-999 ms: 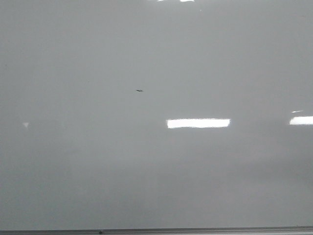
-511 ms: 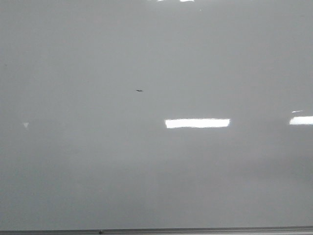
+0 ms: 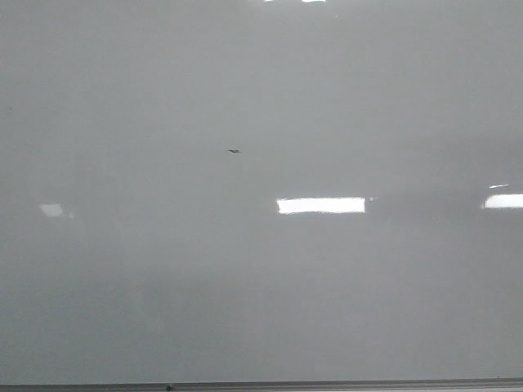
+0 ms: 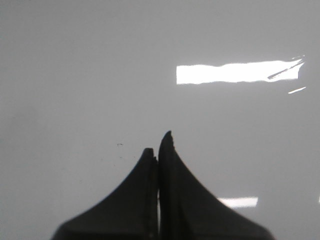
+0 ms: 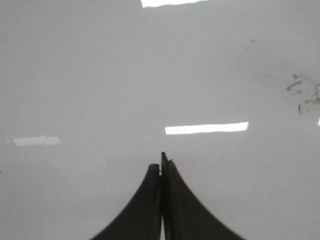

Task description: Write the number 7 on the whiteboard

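Before us the whiteboard [image 3: 261, 269] fills the whole front view, glossy and pale grey, its thin grey frame edge running along the near edge of the worktop — we see no marker stroke of a 7 on it, only a tiny dark speck [image 3: 234, 151] a little left of the middle and bright rectangular reflections [image 3: 321, 206] toward the right. In the wrist views our left gripper [image 4: 158, 150] and right gripper [image 5: 161, 167] each hang over the bare board with dark fingers pressed together and nothing between them — faint smudges [image 5: 302, 92] mark the surface off to one side of the right one.
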Available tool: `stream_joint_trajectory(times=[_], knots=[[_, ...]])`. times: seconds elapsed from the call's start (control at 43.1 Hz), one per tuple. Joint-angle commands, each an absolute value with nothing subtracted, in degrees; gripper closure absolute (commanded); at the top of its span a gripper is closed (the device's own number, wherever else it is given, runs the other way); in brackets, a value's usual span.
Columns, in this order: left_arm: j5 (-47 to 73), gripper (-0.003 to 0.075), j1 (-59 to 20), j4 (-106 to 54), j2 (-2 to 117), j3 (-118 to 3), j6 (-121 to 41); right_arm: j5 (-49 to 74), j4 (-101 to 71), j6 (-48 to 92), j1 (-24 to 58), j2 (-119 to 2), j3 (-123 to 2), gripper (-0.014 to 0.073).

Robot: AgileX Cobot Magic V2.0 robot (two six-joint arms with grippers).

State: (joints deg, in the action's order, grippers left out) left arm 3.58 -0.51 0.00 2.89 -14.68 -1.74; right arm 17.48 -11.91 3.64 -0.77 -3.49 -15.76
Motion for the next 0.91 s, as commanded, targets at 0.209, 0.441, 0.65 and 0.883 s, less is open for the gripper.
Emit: stream_joint_trajectory(times=[0.209,0.441,0.65,0.883], knots=[[9.15,0.0741,-0.88,3.05,19.79,-22.20,-1.32,18.58,-12.16,3.75,-0.79,-19.55,-26.24,0.0662],[9.02,0.0535,-0.88,3.05,22.42,-22.20,-1.32,20.09,-12.16,3.75,-0.79,-20.70,-26.19,0.0524],[9.02,0.0065,-0.88,2.39,22.42,-22.20,-1.32,20.20,-12.16,3.75,-0.79,-20.70,-26.15,0.0025],[10.92,0.0048,-0.88,-4.16,24.43,-22.43,-1.32,20.14,-12.16,3.75,-0.79,-20.70,-26.15,-0.0050]])
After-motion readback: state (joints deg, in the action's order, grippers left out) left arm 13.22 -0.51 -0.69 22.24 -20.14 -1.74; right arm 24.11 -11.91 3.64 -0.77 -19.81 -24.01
